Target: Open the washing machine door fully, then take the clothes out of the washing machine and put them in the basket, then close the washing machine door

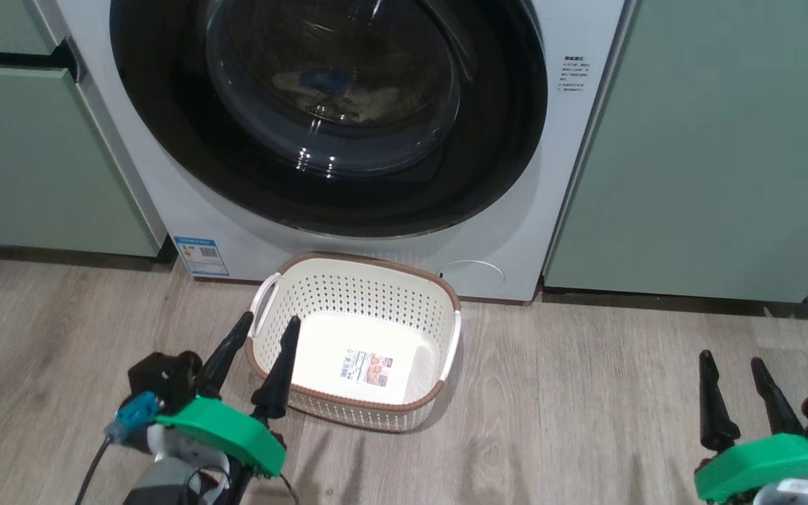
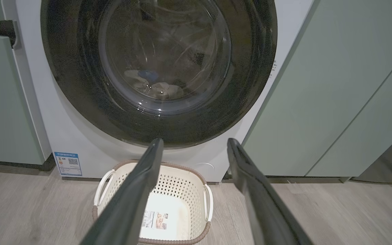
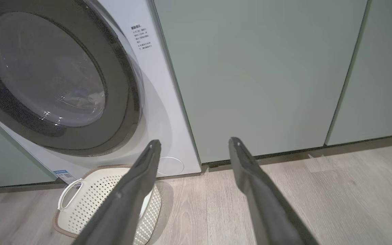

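Note:
The white washing machine [image 1: 572, 175] stands ahead with its black-rimmed round door [image 1: 502, 140] flat against the front. Through the glass I make out pale clothes [image 2: 158, 88] with a blue patch low in the drum. The cream basket [image 1: 355, 284] sits on the floor right before the machine, with just a sticker on its base. My left gripper [image 1: 267, 326] hovers open over the basket's left rim, nothing between its fingers. My right gripper [image 1: 730, 361] is open too, low at the right over bare floor, well away from the basket [image 3: 80, 207] and the door [image 3: 121, 85].
Pale green cabinets [image 1: 712, 140] flank the machine on both sides [image 1: 18, 154]. Wood-look floor [image 1: 586, 407] spreads in front. A blue label [image 1: 200, 256] marks the machine's lower left corner, a round cover [image 1: 473, 277] its lower right.

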